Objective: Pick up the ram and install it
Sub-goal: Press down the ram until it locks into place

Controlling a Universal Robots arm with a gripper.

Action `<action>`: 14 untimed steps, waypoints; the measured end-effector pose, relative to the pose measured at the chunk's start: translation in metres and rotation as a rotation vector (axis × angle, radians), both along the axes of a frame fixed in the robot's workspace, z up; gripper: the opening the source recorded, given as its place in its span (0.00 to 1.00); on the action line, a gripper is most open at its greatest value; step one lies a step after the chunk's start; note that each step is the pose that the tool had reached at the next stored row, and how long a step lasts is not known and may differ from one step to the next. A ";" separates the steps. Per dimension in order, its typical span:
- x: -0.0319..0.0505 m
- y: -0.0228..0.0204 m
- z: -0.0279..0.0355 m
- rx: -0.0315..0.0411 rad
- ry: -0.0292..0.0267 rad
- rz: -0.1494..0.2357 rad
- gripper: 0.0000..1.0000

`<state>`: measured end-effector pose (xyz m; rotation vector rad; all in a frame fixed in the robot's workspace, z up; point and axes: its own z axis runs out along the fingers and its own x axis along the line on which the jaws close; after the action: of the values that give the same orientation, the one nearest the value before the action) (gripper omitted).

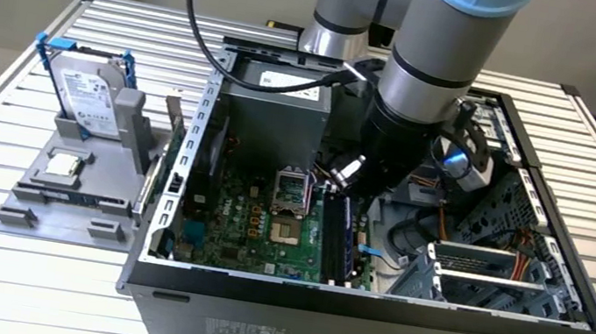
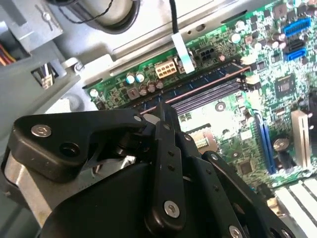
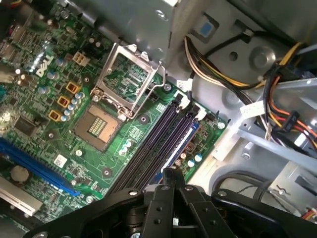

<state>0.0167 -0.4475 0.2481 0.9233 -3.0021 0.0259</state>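
The ram point(image 3: 184, 143) is a dark blue-green stick lying along the outermost motherboard slot, nearest the case's drive bays. I see it edge-on in both wrist views point(image 2: 208, 82), and as a dark strip inside the open case in the exterior view point(image 1: 358, 234). My gripper point(image 3: 169, 173) reaches down into the case with its fingers together, and their tip point(image 2: 163, 108) sits right at the ram's top edge. The fingertips hide part of the stick. From the exterior view the arm covers most of the gripper point(image 1: 350, 197).
The computer case point(image 1: 372, 307) stands open on a slatted metal table. An open processor socket point(image 3: 106, 124) lies beside the slots, and bundled cables point(image 3: 223, 74) run close by. At the exterior view's left, a grey fixture point(image 1: 43, 213) holds a blue-framed hard drive point(image 1: 90, 92) and a small silver chip point(image 1: 64, 166).
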 end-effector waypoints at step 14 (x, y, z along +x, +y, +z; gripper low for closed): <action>0.0000 0.0000 -0.0001 0.0145 0.0031 0.218 0.00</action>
<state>0.0167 -0.4475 0.2481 1.2461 -2.8866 0.0028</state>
